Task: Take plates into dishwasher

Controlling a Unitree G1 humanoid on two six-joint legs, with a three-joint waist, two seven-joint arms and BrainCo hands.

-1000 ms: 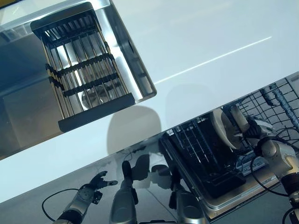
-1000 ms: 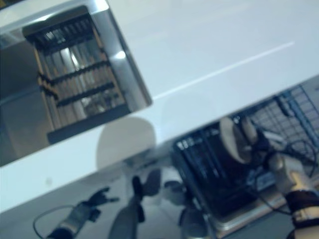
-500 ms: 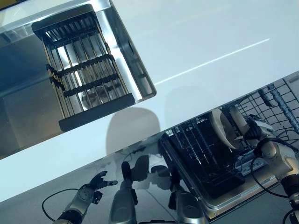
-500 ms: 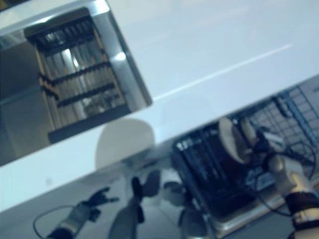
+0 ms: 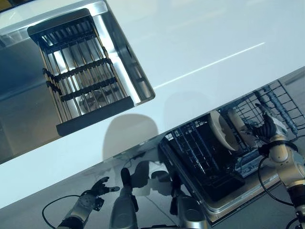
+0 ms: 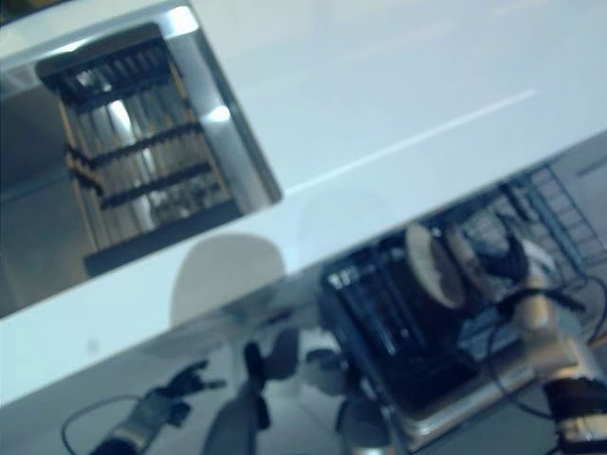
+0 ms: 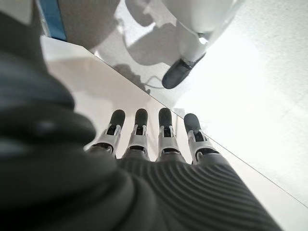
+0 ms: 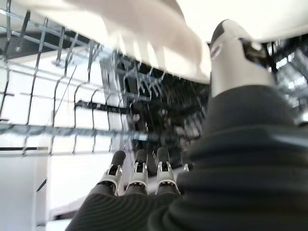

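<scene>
From the head views, two pale plates [image 5: 223, 131] stand on edge in the dishwasher rack [image 5: 202, 160] at four o'clock; the right hand [image 5: 268, 130] sits just beside them, though contact is hard to judge. The white counter [image 5: 190, 52] spans the middle, with the sink [image 5: 28, 109] and its dark drying rack [image 5: 78, 78] at ten o'clock. The left hand [image 5: 97, 187] hangs at seven o'clock, fingers relaxed. The left wrist view shows straight fingers [image 7: 163, 132] over glossy floor [image 7: 250, 96]. In the right wrist view a blurred plate rim [image 8: 144, 33] is above the thumb [image 8: 233, 53]; the fingers [image 8: 137, 168] are extended, grasping nothing.

A white surface [image 5: 200, 43] is stretching across the view, a sink [image 5: 19, 90] sunk into it; a black rack [image 5: 78, 76] is sitting across the sink's rim.
</scene>
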